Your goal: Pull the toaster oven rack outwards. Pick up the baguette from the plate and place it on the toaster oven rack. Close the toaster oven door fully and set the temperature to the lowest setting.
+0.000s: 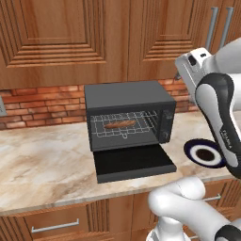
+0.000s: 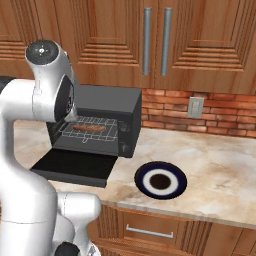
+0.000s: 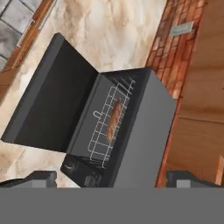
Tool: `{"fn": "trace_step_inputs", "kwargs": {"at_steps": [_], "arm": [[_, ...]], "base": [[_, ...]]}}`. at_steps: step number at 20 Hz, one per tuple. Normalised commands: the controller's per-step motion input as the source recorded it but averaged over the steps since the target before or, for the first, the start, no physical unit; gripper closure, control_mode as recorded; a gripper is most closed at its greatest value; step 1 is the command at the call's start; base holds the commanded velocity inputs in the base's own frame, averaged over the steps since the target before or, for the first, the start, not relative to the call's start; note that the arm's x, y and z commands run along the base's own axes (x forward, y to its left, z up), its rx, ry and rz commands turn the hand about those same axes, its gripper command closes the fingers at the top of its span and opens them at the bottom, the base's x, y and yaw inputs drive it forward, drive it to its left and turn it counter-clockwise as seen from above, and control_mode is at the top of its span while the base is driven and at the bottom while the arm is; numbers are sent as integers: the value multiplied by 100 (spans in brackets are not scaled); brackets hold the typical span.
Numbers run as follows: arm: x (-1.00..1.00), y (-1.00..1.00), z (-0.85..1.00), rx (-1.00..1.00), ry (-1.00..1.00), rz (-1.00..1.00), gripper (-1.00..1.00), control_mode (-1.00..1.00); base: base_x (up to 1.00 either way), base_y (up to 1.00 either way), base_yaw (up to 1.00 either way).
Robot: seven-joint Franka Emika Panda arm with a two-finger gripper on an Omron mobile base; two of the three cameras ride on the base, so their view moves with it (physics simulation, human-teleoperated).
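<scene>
Hand view cuts off the end effector (image 3: 112,178) at 6 o'clock: two dark tips stand wide apart, pinching nothing. Beyond them the door (image 3: 50,96) lies dropped open on the bench (image 3: 113,30). The slim brown baguette (image 3: 113,120) rests on the rack (image 3: 109,127) inside the oven (image 3: 144,131). The plate (image 2: 160,181) sits bare at the oven's 4 o'clock.

Even, soft light fills all three views, bright enough that the marble counter (image 1: 42,160) and wooden cabinets (image 1: 56,37) read clearly, with no glare and no clear single source. A faint soft shadow lies beside the open toaster oven door (image 1: 134,162), and the oven cavity at the frame's centre stays dim. Everything looks slightly soft and pixelated, equally at centre and edges, without visible distortion.
</scene>
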Motion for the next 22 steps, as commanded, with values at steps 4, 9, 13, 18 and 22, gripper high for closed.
{"fn": "trace_step_inputs", "kwargs": {"at_steps": [4, 9, 13, 18, 22], "arm": [[-36, 0, -60, -25, 1, 0, -100, -100], [-18, 5, -49, -23, 8, -1, -100, -100], [-2, 23, -36, -22, 11, -2, -100, -100], [0, 33, -33, -21, 3, 0, -100, -100], [-1, 34, -32, -20, 0, 0, -100, -100]], "base": [[0, 0, 0], [0, 0, 0], [0, 0, 0], [0, 0, 0], [0, 0, 0]]}}
